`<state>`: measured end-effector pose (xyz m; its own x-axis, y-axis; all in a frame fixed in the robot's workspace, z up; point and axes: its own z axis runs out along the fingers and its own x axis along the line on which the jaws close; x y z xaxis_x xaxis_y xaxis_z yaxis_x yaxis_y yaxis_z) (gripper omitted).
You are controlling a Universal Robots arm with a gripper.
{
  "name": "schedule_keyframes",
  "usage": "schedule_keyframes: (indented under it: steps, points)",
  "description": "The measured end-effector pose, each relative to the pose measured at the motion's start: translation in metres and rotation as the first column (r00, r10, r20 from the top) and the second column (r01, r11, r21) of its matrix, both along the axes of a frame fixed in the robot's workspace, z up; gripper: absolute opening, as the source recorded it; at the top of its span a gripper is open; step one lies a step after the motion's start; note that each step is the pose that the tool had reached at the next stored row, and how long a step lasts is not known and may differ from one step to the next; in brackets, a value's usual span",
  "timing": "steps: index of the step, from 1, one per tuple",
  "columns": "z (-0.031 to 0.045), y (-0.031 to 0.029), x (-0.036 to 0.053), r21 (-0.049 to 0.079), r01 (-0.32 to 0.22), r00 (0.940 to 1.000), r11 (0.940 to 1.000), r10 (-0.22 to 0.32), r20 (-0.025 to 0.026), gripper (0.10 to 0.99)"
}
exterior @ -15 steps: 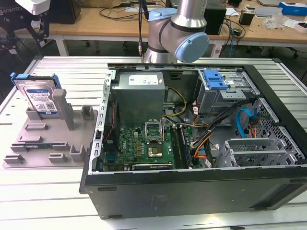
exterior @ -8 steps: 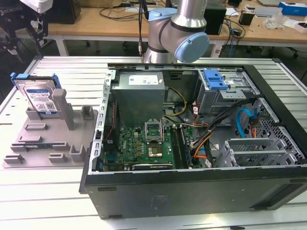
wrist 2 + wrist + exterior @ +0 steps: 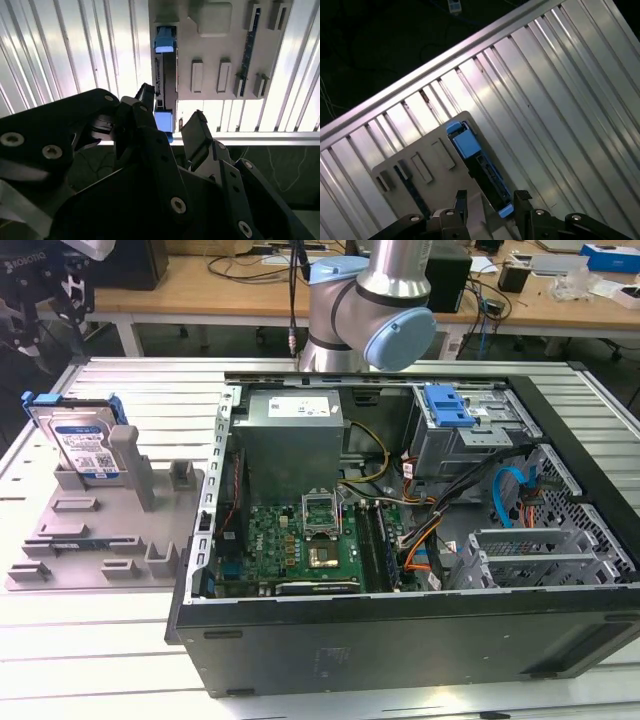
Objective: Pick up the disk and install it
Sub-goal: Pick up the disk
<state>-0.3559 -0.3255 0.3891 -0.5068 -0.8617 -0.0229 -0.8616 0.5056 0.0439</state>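
On ribbed metal table (image 3: 100, 640), upright disk (image 3: 85, 445); workbenches (image 3: 200, 290) behind.

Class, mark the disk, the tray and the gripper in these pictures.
Disk (image 3: 82, 445), exterior view, on its label.
Tray (image 3: 110, 529), exterior view, bare flat base.
Gripper (image 3: 491, 196), first wrist view, midway between fingertips.

Silver arm (image 3: 390, 270) showing pale blue joint caps; black gripper (image 3: 172, 107) linkages glinting with round silver screws.

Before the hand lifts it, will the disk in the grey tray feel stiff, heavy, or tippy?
Likely rigid and heavy for its size: the disk looks metal-bodied. Standing on edge in the tray, it may tip if pushed.
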Motion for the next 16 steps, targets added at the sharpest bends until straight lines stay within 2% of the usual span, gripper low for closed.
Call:
schedule_keyframes:
  steps: [4,7,12,13,16]
  points:
    - [-0.0001,0.0,0.0001,0.0,-0.074,0.9973,0.9973,0.074,0.0,0.498]
    - [-0.0002,0.0,0.0,-0.002,-0.147,0.9891,0.9891,0.147,-0.0002,0.498]
    - [-0.0004,0.0,0.0,-0.004,-0.25,0.9681,0.9681,0.25,-0.0006,0.498]
    - [-0.0005,0.0,0.0,-0.004,-0.276,0.961,0.961,0.276,-0.0007,0.498]
    - [-0.0005,0.0,0.0,-0.005,-0.297,0.9547,0.9547,0.297,-0.001,0.498]
